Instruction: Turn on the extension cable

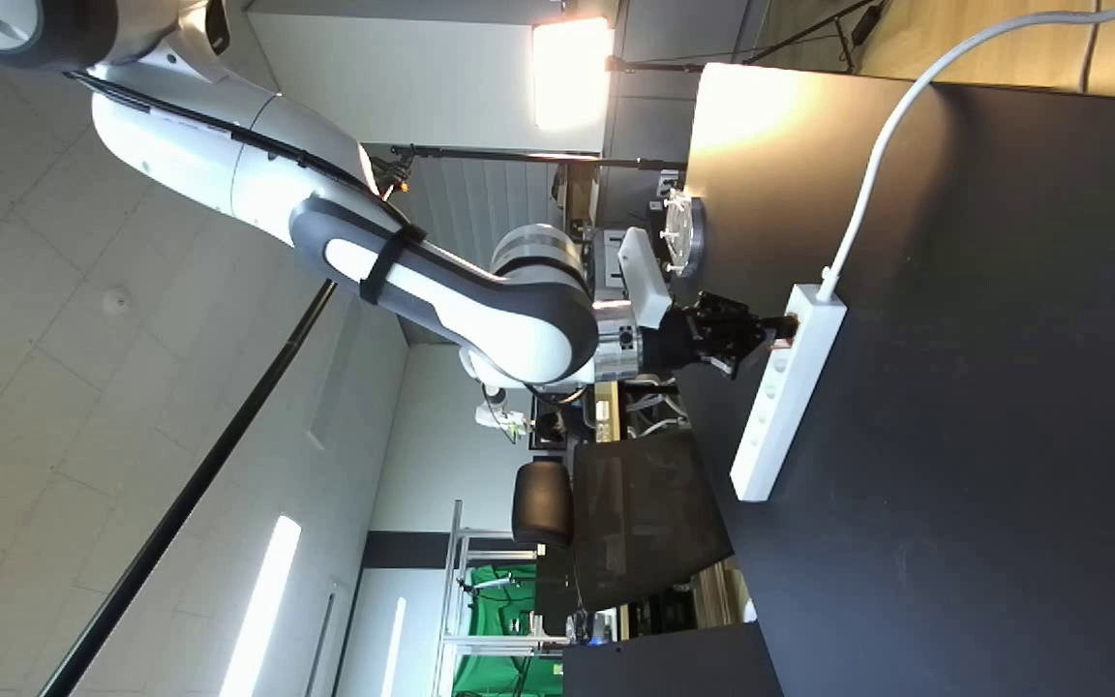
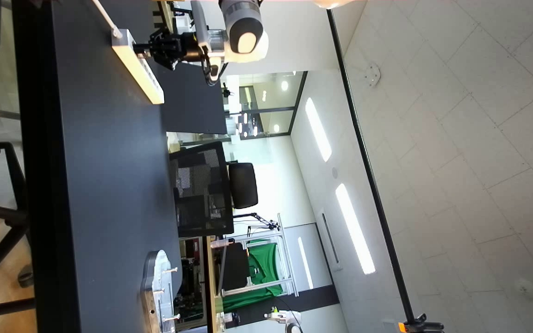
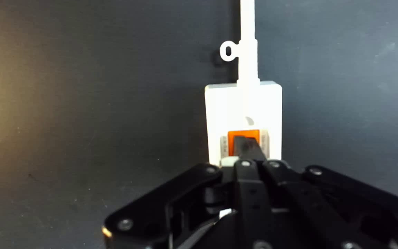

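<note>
The extension cable is a white power strip lying on the dark table, seen in both exterior views [image 1: 790, 397] [image 2: 139, 69]. Its near end fills the middle of the wrist view [image 3: 244, 107]. A white cord [image 1: 872, 165] runs from that end. An orange rocker switch [image 3: 233, 138] sits on the strip near the cord end. My gripper [image 1: 786, 330] is shut with nothing between its fingers. In the wrist view its fingertips [image 3: 246, 141] lie over the switch and hide much of it; they appear to touch it. The sockets are hidden behind the gripper in the wrist view.
The dark table [image 1: 983, 436] carries the strip. A clear round-edged board with metal pegs [image 2: 162, 286] stands on the table, away from the strip. A black mesh chair [image 2: 201, 189] stands beyond the table edge.
</note>
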Robot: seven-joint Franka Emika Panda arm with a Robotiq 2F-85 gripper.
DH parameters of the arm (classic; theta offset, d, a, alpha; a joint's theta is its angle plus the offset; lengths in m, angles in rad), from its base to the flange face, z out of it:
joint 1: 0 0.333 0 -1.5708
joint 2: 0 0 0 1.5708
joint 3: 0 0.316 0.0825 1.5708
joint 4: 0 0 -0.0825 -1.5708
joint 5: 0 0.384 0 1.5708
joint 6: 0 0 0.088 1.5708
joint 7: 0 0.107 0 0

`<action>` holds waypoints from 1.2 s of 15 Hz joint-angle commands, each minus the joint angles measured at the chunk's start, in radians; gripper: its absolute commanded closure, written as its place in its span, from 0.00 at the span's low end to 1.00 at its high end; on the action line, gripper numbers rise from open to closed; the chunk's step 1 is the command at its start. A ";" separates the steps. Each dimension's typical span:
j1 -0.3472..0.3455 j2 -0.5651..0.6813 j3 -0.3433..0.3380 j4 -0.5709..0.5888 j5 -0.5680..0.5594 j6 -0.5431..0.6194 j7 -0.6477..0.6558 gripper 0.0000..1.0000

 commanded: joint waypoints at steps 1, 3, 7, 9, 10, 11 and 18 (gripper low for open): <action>0.062 0.007 -0.027 -0.013 -0.056 0.024 0.083 1.00; 0.082 0.010 -0.028 -0.015 -0.068 0.018 0.102 1.00; 0.144 0.027 -0.069 -0.016 -0.133 0.019 0.162 1.00; 0.181 0.027 -0.101 -0.013 -0.190 0.013 0.200 1.00; 0.195 0.024 -0.113 -0.012 -0.211 0.009 0.217 1.00; 0.210 0.018 -0.124 -0.009 -0.232 0.004 0.232 1.00; 0.176 -0.165 -0.092 0.031 -0.258 -0.221 0.143 1.00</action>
